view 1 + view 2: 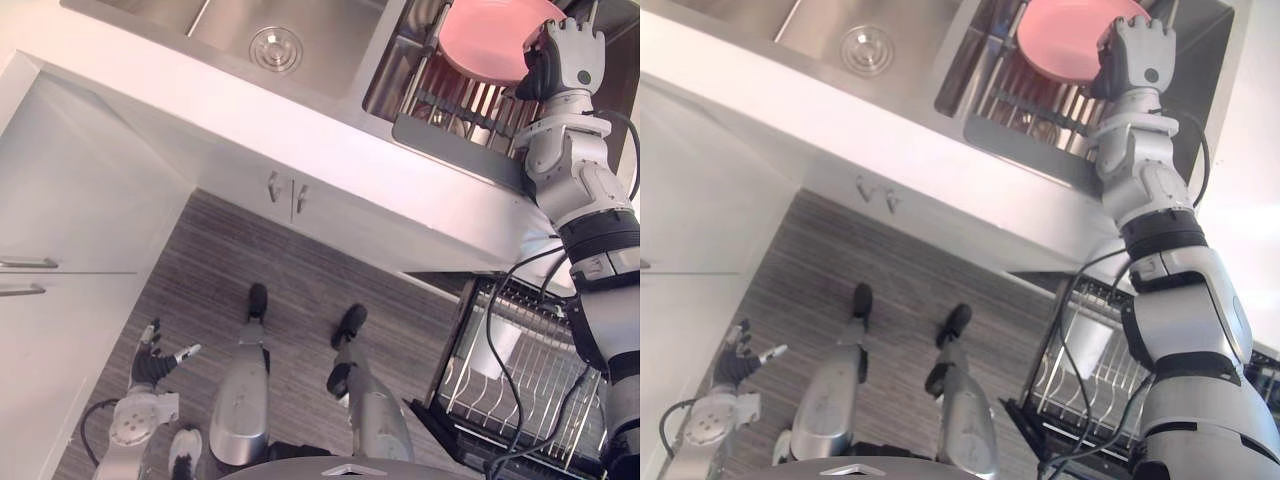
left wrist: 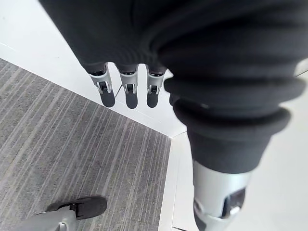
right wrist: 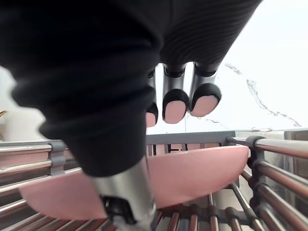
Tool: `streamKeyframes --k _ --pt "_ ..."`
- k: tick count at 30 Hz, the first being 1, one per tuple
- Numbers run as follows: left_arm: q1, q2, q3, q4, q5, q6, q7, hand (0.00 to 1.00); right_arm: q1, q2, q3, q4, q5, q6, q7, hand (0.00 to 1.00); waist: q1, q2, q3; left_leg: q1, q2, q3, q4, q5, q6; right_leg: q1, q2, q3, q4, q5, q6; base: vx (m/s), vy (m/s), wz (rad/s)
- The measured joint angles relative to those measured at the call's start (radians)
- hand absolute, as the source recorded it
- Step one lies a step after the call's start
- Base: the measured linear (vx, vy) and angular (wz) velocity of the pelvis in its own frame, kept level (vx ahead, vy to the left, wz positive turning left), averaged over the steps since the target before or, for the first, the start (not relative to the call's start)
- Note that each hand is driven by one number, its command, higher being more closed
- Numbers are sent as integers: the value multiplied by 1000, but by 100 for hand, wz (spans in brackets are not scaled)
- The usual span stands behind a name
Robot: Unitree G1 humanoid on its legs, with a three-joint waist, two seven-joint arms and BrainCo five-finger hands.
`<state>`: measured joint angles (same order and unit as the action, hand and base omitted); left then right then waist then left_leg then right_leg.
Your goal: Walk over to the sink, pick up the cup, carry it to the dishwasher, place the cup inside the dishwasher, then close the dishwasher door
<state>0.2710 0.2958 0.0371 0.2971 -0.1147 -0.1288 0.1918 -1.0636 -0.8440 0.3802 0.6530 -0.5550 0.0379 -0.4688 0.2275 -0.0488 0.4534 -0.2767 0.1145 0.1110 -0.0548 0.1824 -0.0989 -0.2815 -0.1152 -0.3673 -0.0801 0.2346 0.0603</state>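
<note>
The sink (image 1: 330, 30) sits at 12 o'clock in the head views, recessed into the white surface (image 1: 300, 140), with its round drain (image 1: 276, 48) in the left basin. At 1 o'clock, a metal drying rack (image 1: 450, 105) occupies the right basin. A pink dish (image 1: 480, 40), shallow and wide-rimmed, rests tilted on the rack bars.

The right hand (image 1: 565, 60) is raised to the 3 o'clock edge of the pink dish. In the right wrist view its fingers (image 3: 174, 103) are curled above the dish rim, with a gap between their tips and the rim. The thumb (image 3: 127, 192) lies in front of the dish wall, and contact there cannot be confirmed. The hand is not closed on the dish.

The left hand (image 1: 152, 365) hangs at 7 o'clock over the striped grey floor (image 1: 250, 250), fingers relaxed and spread, holding nothing.

At 5 o'clock the wire dishwasher rack (image 1: 530, 390) is pulled out below the surface edge. A white item (image 1: 500, 347) stands in it; its shape is unclear. White cabinet doors (image 1: 283, 190) with small handles sit under the sink.
</note>
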Motion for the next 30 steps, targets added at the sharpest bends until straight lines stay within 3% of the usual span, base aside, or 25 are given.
streamKeyframes --k 17,20,22,23,25,30 --pt "0 -5 0 -14 1 0 7 0 81 13 -60 -96 8 -62 -136 100 -24 -1 -1 50 0 18 -21 4 12 34 2 7 0 5 -9 2 -1 -2" --pt "-1 -10 0 -12 1 0 18 0 115 25 -137 -136 18 -65 -253 100 -26 -1 -1 51 -1 17 -22 3 11 36 1 9 0 4 -9 0 0 0" --pt "-1 -25 0 -9 4 -1 24 0 104 43 -283 -178 53 -55 -381 100 -24 2 -10 52 -1 17 -22 4 12 37 0 11 0 4 -9 0 0 0" --pt "0 -27 -2 -3 6 -1 24 0 95 43 -304 -179 61 -53 -401 0 -24 1 -17 52 -1 17 -22 4 12 37 0 11 0 4 -9 0 0 0" --pt "0 -32 -11 13 17 -3 27 0 71 43 -326 -192 102 -42 -455 0 -24 1 -47 61 0 17 -22 4 11 45 1 14 0 5 -9 15 2 0" --pt "-1 -45 -21 48 21 -14 46 0 58 56 -330 -208 202 -44 -504 0 -25 0 -54 86 -1 26 -28 -5 11 64 -1 24 0 1 -6 -1 3 -6"
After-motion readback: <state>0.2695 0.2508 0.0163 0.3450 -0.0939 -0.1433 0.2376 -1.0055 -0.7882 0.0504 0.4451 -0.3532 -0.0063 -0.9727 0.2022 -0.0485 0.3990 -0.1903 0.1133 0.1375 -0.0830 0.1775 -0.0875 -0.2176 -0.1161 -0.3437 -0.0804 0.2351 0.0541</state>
